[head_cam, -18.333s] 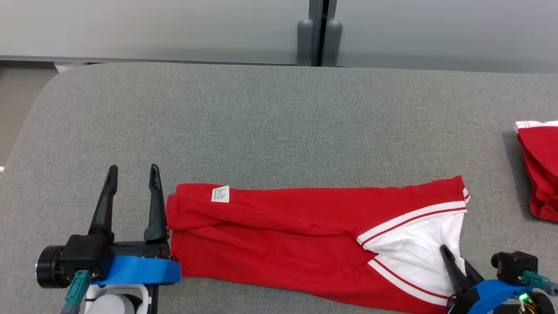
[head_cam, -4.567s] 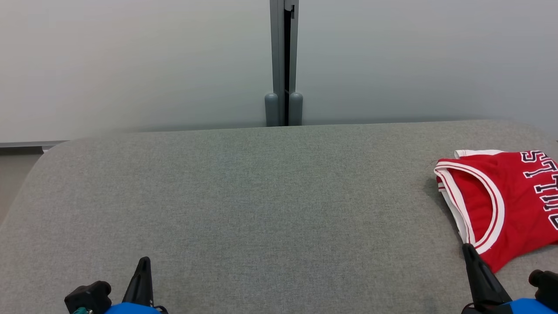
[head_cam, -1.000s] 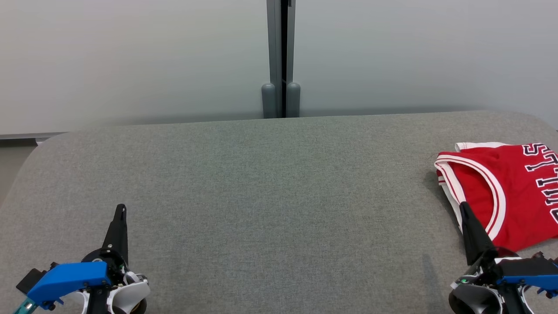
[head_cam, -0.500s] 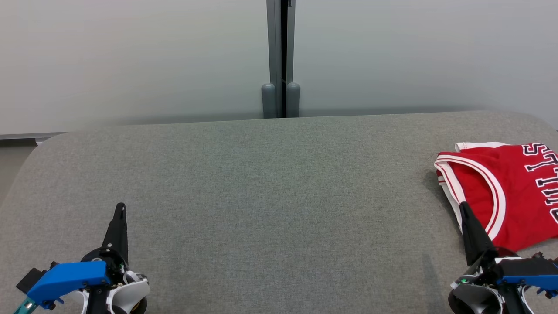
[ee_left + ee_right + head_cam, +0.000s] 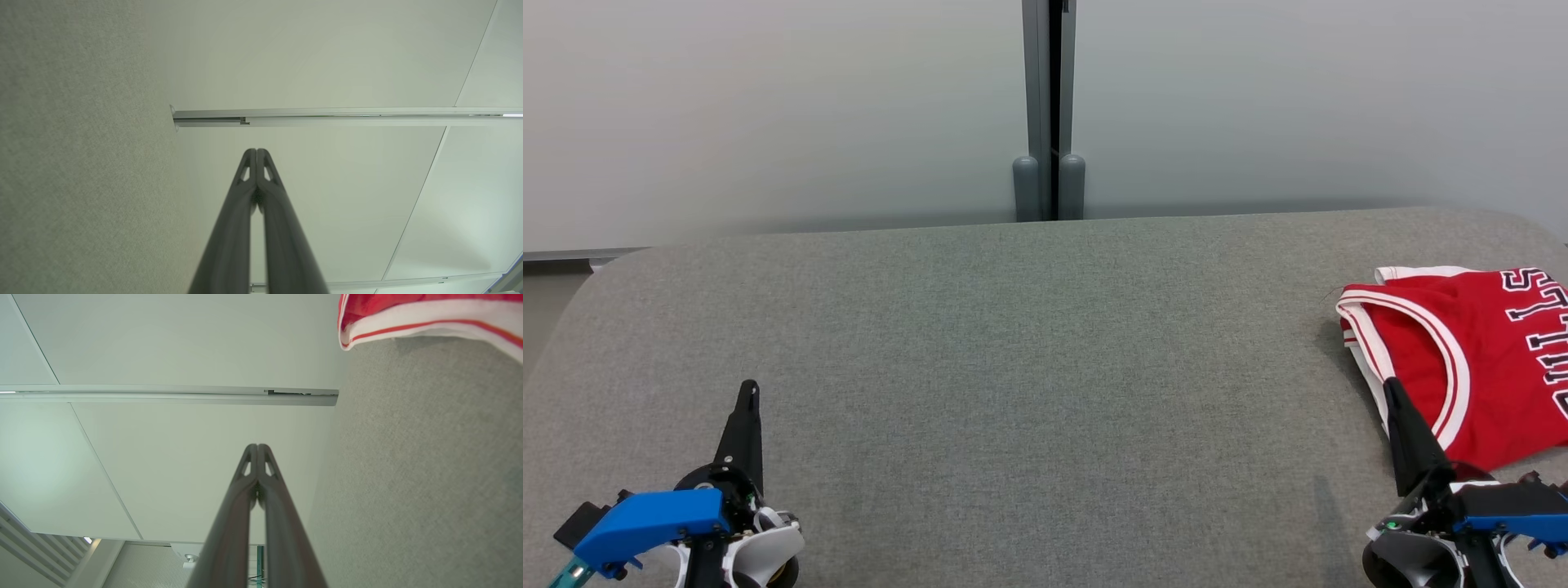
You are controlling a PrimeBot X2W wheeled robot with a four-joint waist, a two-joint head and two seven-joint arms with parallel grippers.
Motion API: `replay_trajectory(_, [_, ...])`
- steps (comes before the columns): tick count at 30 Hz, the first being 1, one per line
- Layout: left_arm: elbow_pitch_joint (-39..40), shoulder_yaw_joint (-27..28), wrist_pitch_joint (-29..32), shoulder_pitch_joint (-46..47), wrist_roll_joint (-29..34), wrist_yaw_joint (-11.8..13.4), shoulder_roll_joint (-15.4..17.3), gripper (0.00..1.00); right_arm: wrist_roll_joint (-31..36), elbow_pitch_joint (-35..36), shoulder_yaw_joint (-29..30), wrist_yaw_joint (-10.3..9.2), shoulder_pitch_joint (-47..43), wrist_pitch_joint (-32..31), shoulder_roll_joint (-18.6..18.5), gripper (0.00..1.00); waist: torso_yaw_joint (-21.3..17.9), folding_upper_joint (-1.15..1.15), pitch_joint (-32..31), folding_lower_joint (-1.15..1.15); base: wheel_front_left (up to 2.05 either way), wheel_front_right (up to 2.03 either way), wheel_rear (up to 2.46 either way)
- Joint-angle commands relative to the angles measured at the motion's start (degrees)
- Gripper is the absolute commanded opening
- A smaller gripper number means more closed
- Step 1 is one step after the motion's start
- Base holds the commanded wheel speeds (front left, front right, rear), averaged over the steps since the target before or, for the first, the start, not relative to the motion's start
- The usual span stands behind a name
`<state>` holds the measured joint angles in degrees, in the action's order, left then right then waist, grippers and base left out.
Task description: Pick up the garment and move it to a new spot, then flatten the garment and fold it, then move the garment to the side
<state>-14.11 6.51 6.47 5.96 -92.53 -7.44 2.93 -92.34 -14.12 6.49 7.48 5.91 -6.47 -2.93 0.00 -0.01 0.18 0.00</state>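
garment (image 5: 1486,367): centre → right side | left claw (image 5: 748,394): open → closed

The grey table (image 5: 1045,367) is lying open across its middle, while the red jersey (image 5: 1499,359) is occupying its far-right edge.

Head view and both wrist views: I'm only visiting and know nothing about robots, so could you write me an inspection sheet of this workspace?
Surface: grey fabric-covered table, smooth, no stains seen.
Job's things: red sleeveless jersey with white trim and black letters, lying at the table's right, partly out of frame.
Clutter: nothing seen.
Hands: left hand shut, holding nothing, at the near left; right hand shut, holding nothing, by the jersey's near edge.
Cables: a few thin wires beyond the table, by a teal post.
Surroundings: pale wall panels joined by a grey upright post.
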Motion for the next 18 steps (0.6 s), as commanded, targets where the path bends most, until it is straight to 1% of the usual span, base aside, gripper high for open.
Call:
replay_trajectory(1, [0.1, 0.2, 0.1, 0.6, 0.1, -0.3, -0.1, 0.0, -0.1, -0.1, 0.1, 0.02, 0.8, -0.1, 0.1, 0.0, 0.0, 0.01, 0.0, 0.0, 0.0, 0.0, 0.0])
replay_trajectory(18, [0.1, 0.2, 0.2, 0.6, 0.1, -0.3, -0.1, 0.0, -0.1, -0.1, 0.1, 0.02, 0.8, -0.1, 0.1, 0.0, 0.0, 0.01, 0.0, 0.0, 0.0, 0.0, 0.0])
